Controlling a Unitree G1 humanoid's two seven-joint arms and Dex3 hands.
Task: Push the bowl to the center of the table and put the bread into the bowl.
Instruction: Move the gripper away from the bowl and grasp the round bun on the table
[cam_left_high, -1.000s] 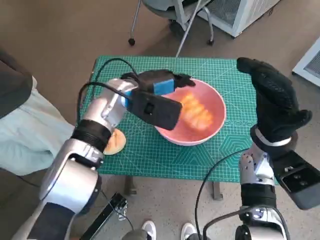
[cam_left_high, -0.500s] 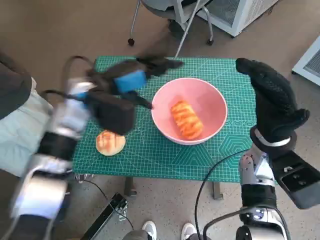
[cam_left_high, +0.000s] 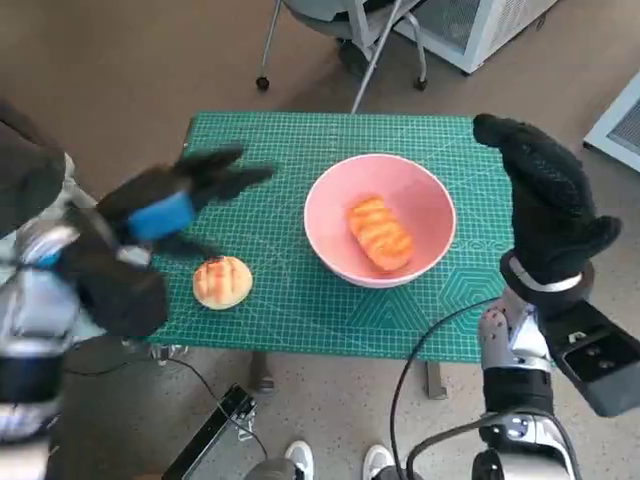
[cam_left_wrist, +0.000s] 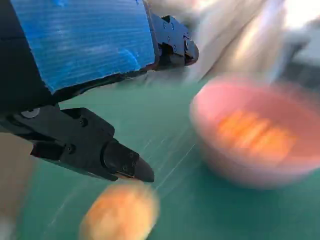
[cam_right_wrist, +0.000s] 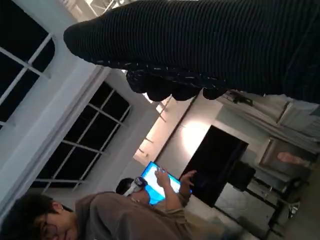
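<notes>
My left hand (cam_left_high: 165, 205) had swung away from the pink bowl (cam_left_high: 380, 220) and hung over the left part of the green cutting mat (cam_left_high: 300, 310), blurred with motion, its fingers (cam_left_wrist: 122, 165) spread and holding nothing. A second before, that hand had been right over the bowl with the long glazed bread under it; half a second before, it was already clear of the rim and the bread lay alone inside. So I judged the drop done: the long bread (cam_left_high: 380, 235) rested in the bottom of the bowl, and the bowl stood a little right of the mat's middle, where it had been in both earlier pictures. It had not shifted while I pulled back. A round bun (cam_left_high: 222, 282) was on the mat near its front left edge, just beside my retreating hand and apart from the bowl, uncovered now that my forearm had moved off it. If that bun counted as bread too, it was not yet in the bowl. My right hand (cam_left_high: 548, 205), gloved, stood raised at the mat's right edge beside the bowl without touching it, released and empty, unchanged across all three moments.
</notes>
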